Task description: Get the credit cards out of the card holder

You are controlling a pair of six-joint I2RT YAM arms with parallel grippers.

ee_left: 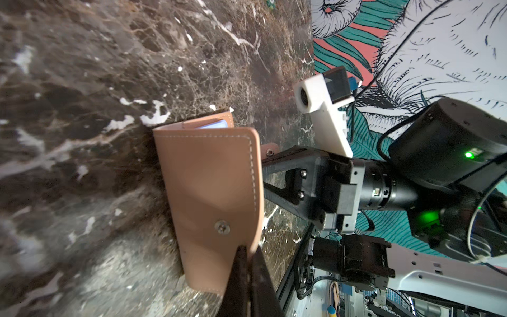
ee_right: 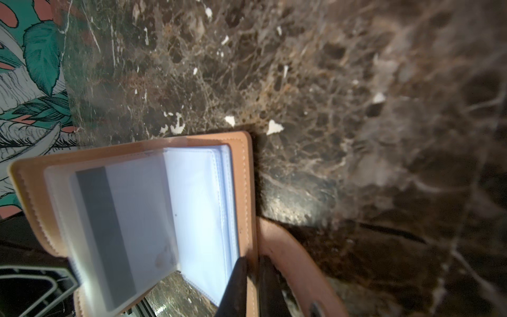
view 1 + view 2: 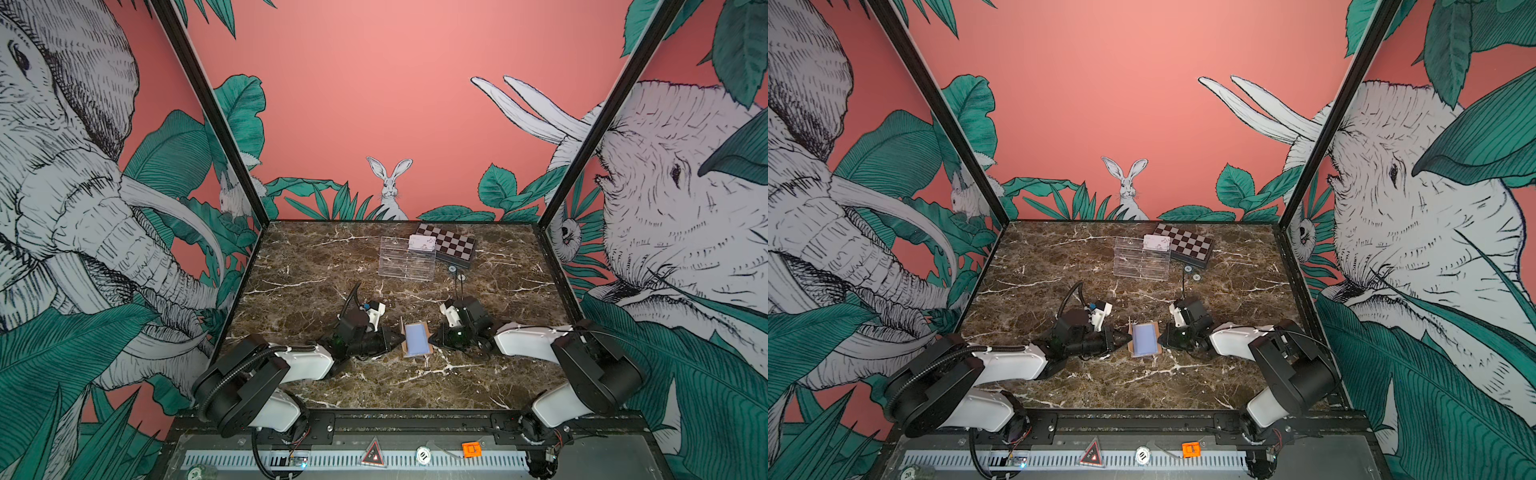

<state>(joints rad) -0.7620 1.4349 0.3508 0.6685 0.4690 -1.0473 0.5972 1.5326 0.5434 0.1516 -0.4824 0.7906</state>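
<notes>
- Between your two grippers on the table (image 3: 316, 266), one tan card holder (image 3: 417, 338) was open, pale blue sleeves up.
- Your left gripper (image 1: 246, 251) pinched one cover; your right gripper (image 2: 253, 260) pinched the other.
- Only the right wrist view showed you one credit card (image 2: 115, 233), dark stripe, inside a sleeve.

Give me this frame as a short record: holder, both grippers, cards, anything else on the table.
card holder: open on the marble table, pale sleeves up
left gripper: fingers shut on the holder's left cover
right gripper: fingers shut on the right cover's edge
sleeved credit card: one, dark stripe showing
loose credit cards: at the far end of the clear acrylic tray
other: checkered box beside the tray
</notes>
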